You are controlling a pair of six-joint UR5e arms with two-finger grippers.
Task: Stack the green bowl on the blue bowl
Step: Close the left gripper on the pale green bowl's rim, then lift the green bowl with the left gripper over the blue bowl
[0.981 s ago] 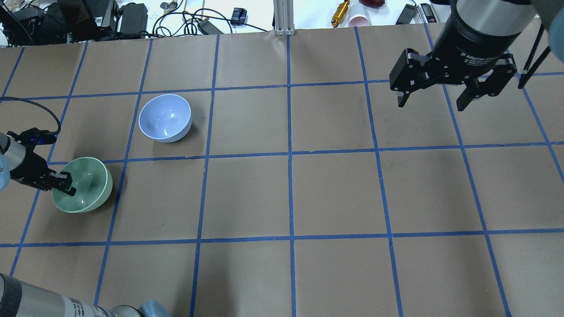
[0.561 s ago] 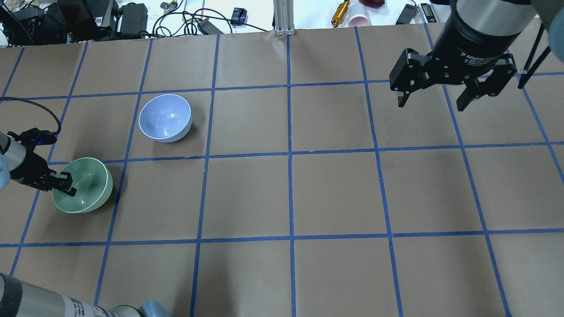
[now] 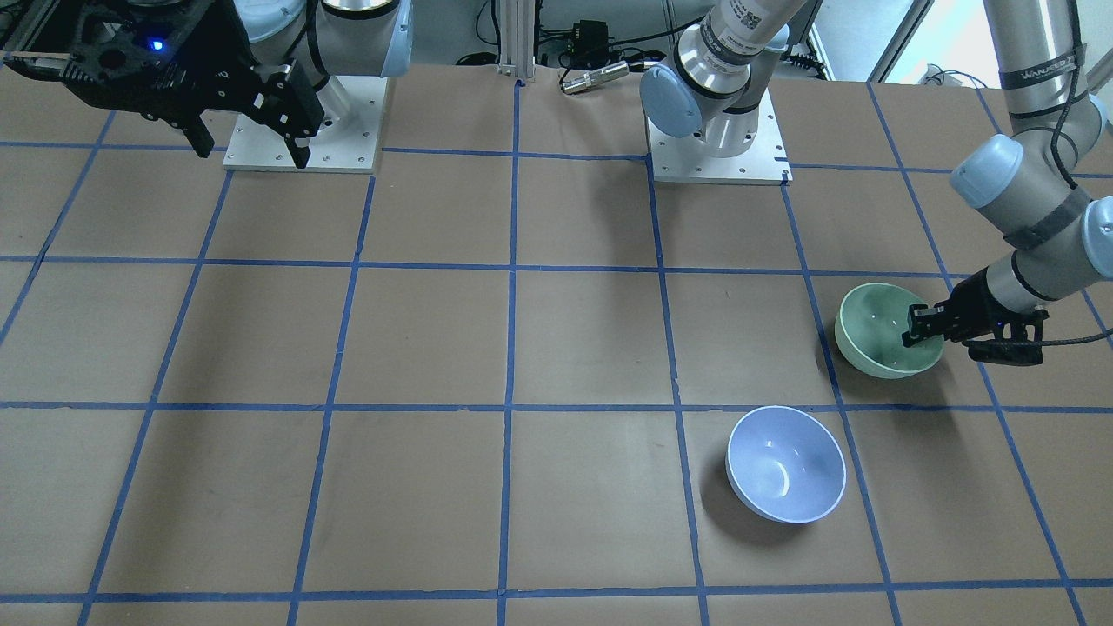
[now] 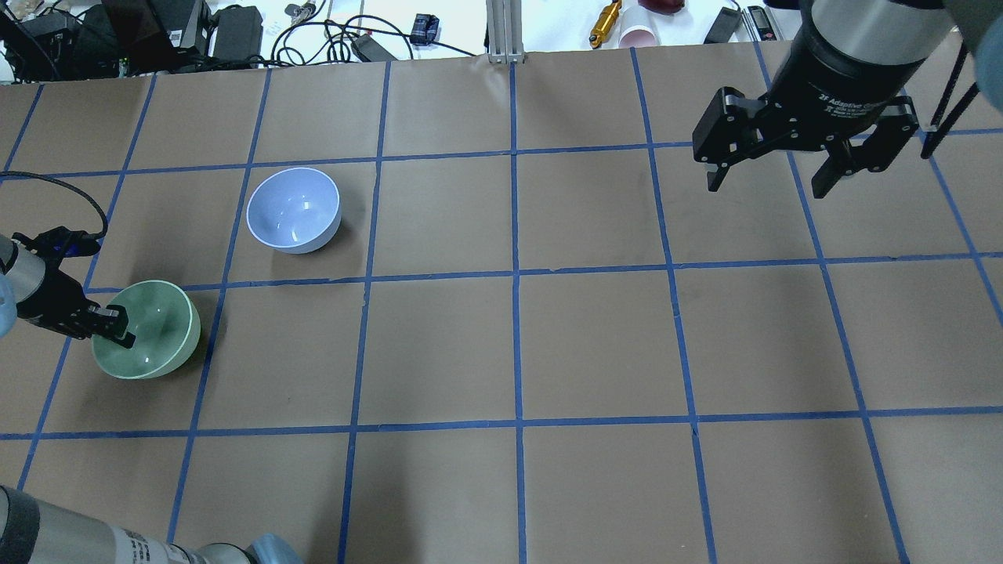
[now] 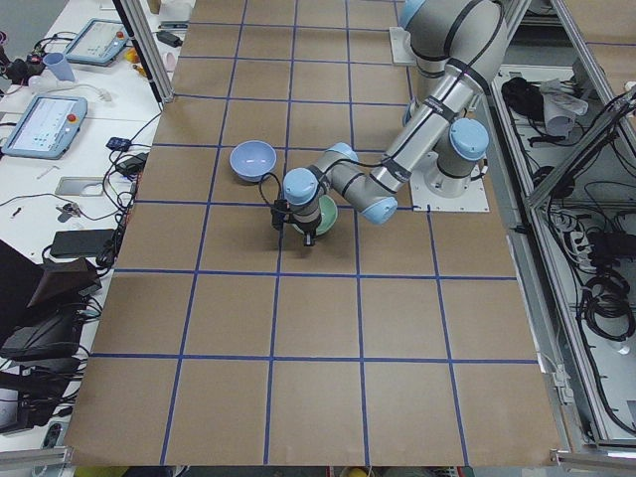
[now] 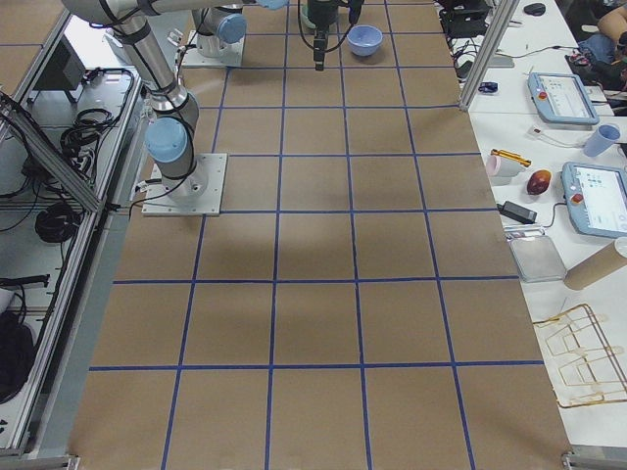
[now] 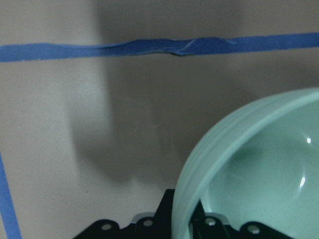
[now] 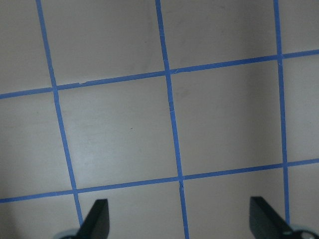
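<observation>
The green bowl [image 4: 153,333] sits at the table's left side, upright or slightly tilted. It also shows in the front view [image 3: 883,326] and fills the lower right of the left wrist view [image 7: 259,169]. My left gripper [image 4: 114,327] is shut on the green bowl's rim, one finger inside [image 3: 920,323], one outside. The blue bowl [image 4: 294,210] stands upright and empty one square farther and to the right, also in the front view [image 3: 785,463]. My right gripper [image 4: 772,176] hangs open and empty high over the right of the table.
Brown paper with a blue tape grid [image 4: 515,274] covers the table. Cables, power bricks, a yellow tool [image 4: 605,23] and a pink cup [image 4: 639,35] lie beyond the far edge. The arm bases [image 3: 717,148] stand on the robot's side.
</observation>
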